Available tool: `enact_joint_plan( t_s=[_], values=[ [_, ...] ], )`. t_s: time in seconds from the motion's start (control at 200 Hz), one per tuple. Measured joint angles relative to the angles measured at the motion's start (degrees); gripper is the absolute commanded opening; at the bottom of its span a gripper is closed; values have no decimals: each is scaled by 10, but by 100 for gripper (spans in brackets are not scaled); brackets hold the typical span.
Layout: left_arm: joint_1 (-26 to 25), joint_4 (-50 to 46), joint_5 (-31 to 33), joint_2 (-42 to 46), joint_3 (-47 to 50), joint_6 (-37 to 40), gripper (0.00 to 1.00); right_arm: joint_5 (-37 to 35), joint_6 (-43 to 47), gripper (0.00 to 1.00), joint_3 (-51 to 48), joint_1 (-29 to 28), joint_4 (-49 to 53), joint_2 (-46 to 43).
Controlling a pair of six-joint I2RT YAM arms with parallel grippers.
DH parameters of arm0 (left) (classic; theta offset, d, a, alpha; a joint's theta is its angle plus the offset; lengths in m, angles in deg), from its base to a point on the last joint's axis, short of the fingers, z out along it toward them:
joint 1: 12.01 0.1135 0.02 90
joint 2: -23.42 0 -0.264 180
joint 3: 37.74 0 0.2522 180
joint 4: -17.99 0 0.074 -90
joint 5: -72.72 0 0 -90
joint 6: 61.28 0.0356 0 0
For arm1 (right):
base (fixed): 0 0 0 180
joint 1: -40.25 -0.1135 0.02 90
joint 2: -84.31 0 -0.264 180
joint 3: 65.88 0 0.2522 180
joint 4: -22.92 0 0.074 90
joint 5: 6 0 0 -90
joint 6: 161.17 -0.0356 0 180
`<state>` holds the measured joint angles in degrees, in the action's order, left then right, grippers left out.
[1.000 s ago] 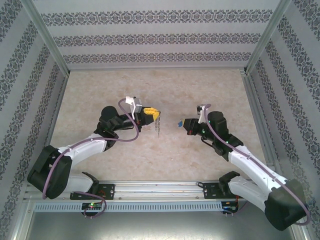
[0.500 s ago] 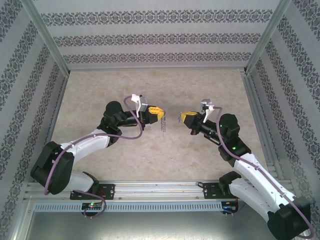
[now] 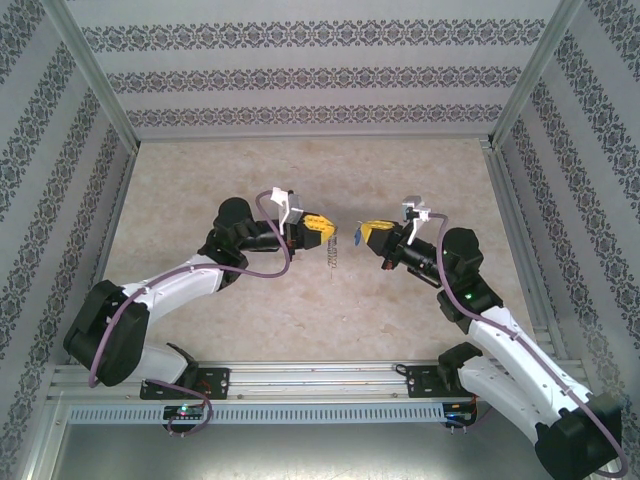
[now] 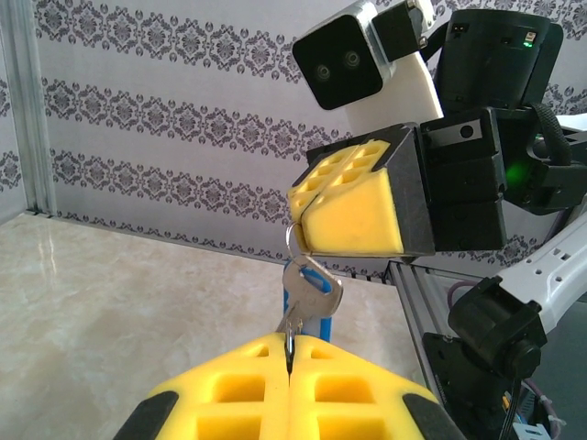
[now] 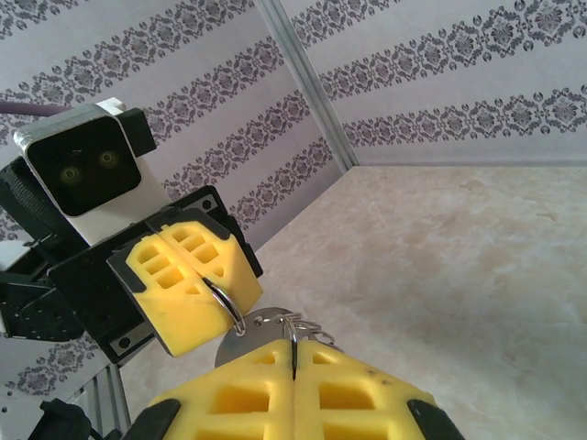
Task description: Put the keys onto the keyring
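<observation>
The left arm reaches in over the desk (image 3: 300,170) from the left, and its end effector (image 3: 322,232) is closed tight on the keyring (image 3: 335,257). The thin wiry loop hangs down from the yellow pads, above the desk and not touching it. Just to the right of it is the key (image 3: 356,238). Its blue head sits at the tip of the right end effector (image 3: 366,237), which is also closed and pinches the key. The two end effectors point at each other, tip near to tip, over the middle of the desk. In the wrist views the metal parts line up between the pads, but I cannot tell if the key is already on the loop.
</observation>
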<state>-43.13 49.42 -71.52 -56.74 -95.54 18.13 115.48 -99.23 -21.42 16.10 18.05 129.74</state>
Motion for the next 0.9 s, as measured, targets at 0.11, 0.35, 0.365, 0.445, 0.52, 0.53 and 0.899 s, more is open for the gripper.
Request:
enact_joint_plan(
  t_s=[0.11, 0.35, 0.365, 0.445, 0.52, 0.53, 0.899],
  values=[
    [-1, -9, 0, -3, -9, 2, 0, 0, 1, 0, 8, -12, -1, 5],
    [-4, -25, 0, -5, -14, 3, 0, 1, 13, 0, 24, -37, -5, 24],
    [-4, -26, 0, -5, -14, 3, 0, 1, 13, 0, 25, -38, -5, 26],
    [-5, -29, 0, -5, -14, 4, 0, 1, 15, 0, 27, -43, -5, 30],
    [-5, -30, 0, -5, -14, 6, 0, 0, 17, 0, 30, -46, -5, 34],
    [-5, -31, 0, -5, -14, 6, 0, 1, 17, 0, 30, -46, -5, 34],
    [-8, -38, 1, -5, -18, 12, 0, -1, 28, 0, 32, -50, -5, 45]
  ],
)
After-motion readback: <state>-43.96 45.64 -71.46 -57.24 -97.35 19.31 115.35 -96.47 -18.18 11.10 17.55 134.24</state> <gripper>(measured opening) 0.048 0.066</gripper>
